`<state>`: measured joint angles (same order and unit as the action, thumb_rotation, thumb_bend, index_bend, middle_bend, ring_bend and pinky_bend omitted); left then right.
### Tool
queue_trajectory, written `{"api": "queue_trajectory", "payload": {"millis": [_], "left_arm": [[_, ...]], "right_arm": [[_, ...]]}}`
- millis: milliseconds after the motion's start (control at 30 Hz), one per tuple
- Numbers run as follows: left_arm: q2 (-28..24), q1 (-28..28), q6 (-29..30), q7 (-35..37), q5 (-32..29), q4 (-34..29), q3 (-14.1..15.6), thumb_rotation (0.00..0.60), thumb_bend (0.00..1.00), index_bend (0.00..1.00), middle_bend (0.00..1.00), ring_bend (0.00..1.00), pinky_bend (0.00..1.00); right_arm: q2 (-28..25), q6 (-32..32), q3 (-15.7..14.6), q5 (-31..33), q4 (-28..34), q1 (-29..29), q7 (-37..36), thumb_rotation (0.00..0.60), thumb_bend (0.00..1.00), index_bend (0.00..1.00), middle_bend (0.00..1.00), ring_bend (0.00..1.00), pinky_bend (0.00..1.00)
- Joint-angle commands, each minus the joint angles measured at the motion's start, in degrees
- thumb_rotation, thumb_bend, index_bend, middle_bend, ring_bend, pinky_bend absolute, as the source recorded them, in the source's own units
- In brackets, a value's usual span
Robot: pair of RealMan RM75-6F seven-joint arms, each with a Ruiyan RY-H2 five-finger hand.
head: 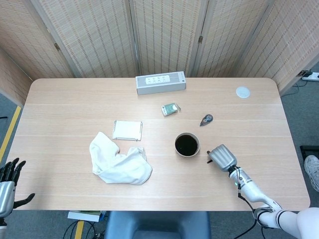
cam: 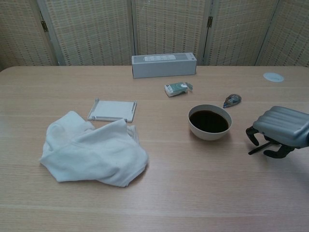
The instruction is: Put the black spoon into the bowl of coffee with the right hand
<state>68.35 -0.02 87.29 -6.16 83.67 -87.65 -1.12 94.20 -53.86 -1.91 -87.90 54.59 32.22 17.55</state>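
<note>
The black spoon [cam: 256, 150] lies flat on the table just right of the bowl of coffee [cam: 209, 122], with only its handle end sticking out from under my right hand [cam: 281, 126]. The hand's grey back faces up and its dark fingers [cam: 252, 135] curl down around the spoon; whether they grip it is hidden. From the head view the right hand [head: 222, 157] sits close beside the bowl [head: 187, 144], a short stub of spoon [head: 208, 160] showing at its left. My left hand [head: 9, 181] hangs off the table's near left corner, fingers spread, holding nothing.
A crumpled white cloth [cam: 94, 152] lies front left, a flat white case [cam: 112, 109] behind it. A grey box [cam: 163, 65] stands at the back, a small packet [cam: 177, 88] and a correction-tape dispenser [cam: 232, 100] behind the bowl, a white disc [cam: 273, 77] far right.
</note>
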Motion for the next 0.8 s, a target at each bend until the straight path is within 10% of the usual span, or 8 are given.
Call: {"api": "queue_trajectory", "payload": {"millis": [33,800], "left_arm": [[-0.01,0.00,-0.05,-0.02,-0.04,0.04,-0.02,0.600,0.15,0.12,0.06,0.07,0.14],[0.14,0.02,-0.34,-0.24,-0.28,0.23,-0.09,0.600,0.15,0.12,0.06,0.07,0.14]], "right_arm": [[0.06,0.23,0.00,0.12,-0.18,0.08,-0.12,0.600,0.26,0.52,1.00,1.00,1.00],[0.87,2.24,-0.12,0.99,-1.23,0.83,-0.60,0.600,0.29,0.52,1.00,1.00,1.00]]}}
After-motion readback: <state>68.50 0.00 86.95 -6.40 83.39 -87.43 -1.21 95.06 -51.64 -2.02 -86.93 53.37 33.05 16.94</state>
